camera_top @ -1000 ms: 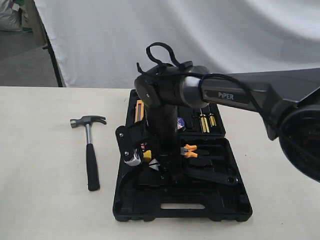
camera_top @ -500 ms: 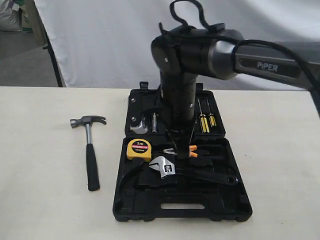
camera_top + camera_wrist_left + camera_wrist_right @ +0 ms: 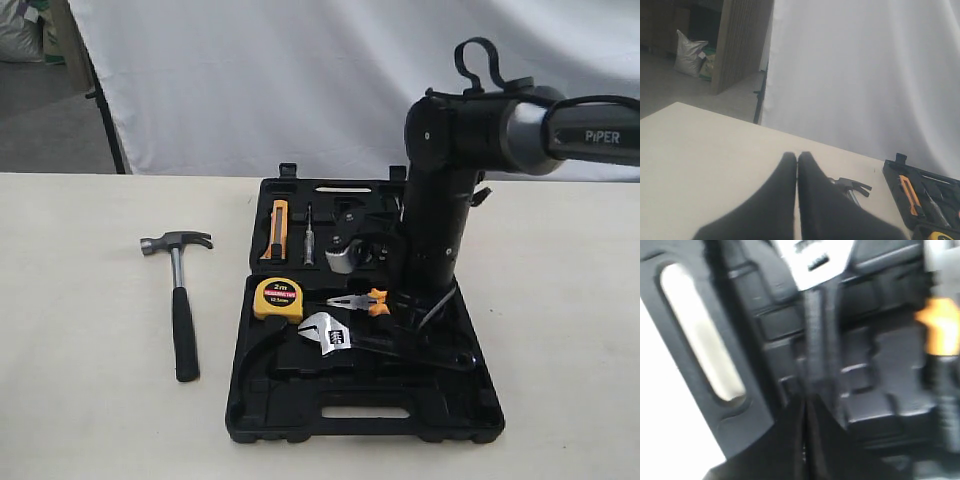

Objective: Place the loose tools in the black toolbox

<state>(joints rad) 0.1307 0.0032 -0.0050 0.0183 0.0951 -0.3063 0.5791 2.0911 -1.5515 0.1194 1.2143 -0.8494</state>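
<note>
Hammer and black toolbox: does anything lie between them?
No. In the exterior view, only bare table separates the hammer from the black toolbox.

Left tool fingers pressed together above table; hammer head just beyond tips; toolbox past hammer, lying open.

Ext. cam: raised, mid range, looks down across the tabletop toward a white backdrop; toolbox at lower centre.

L wrist cam: low over tabletop, faces same backdrop. Hammer & toolbox corner sit lower right, both shared w/ ext.

R wrist cam: v. close, blurred, aimed into toolbox. Wrench & slot shared w/ ext.
</note>
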